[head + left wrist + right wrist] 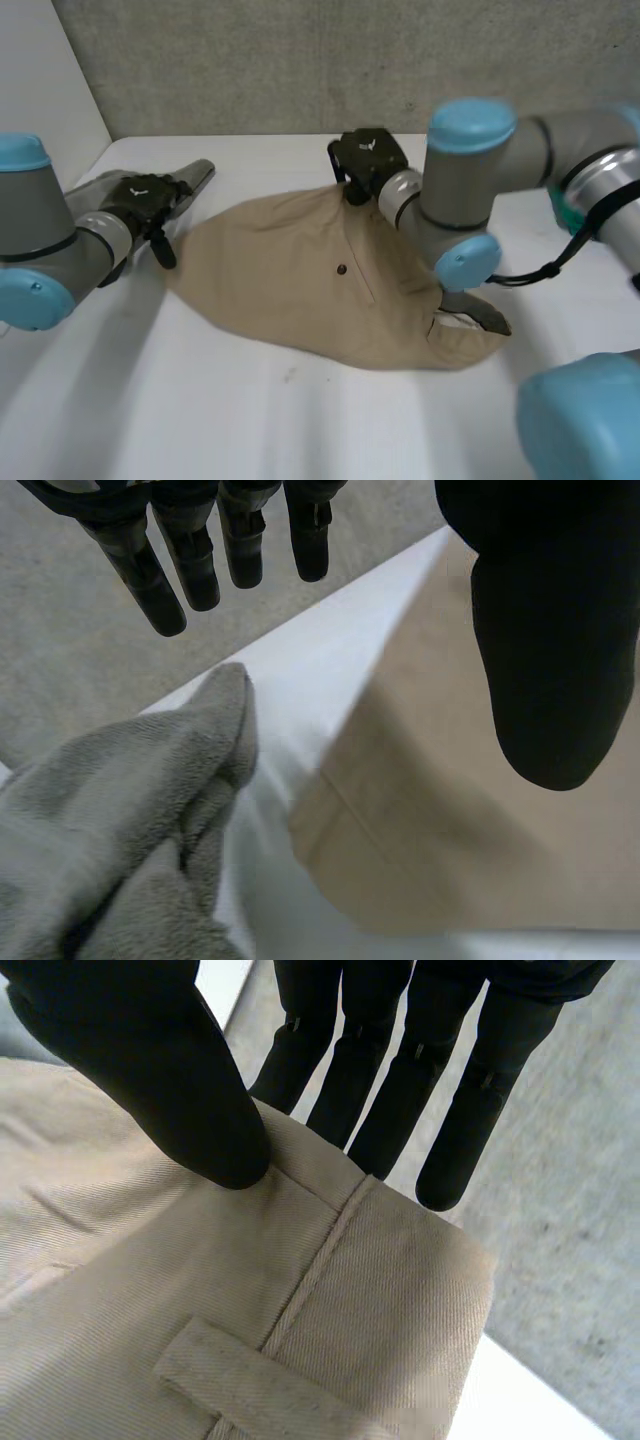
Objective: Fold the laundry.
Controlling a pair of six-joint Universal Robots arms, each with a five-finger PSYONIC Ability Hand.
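Light-blue cap of the right arm sits closest in the head view. Beyond it a tan twill garment lies bunched mid white table, a dark button showing. The right hand is at the garment's far edge. The left hand is at its left end, beside a grey terry towel. Left wrist view: left hand wide, fingers straight, holding nothing; towel below the fingertips, garment edge under the thumb. Right wrist view: right hand pinches the garment at its stitched hem, thumb on top, fingers behind, near a belt loop.
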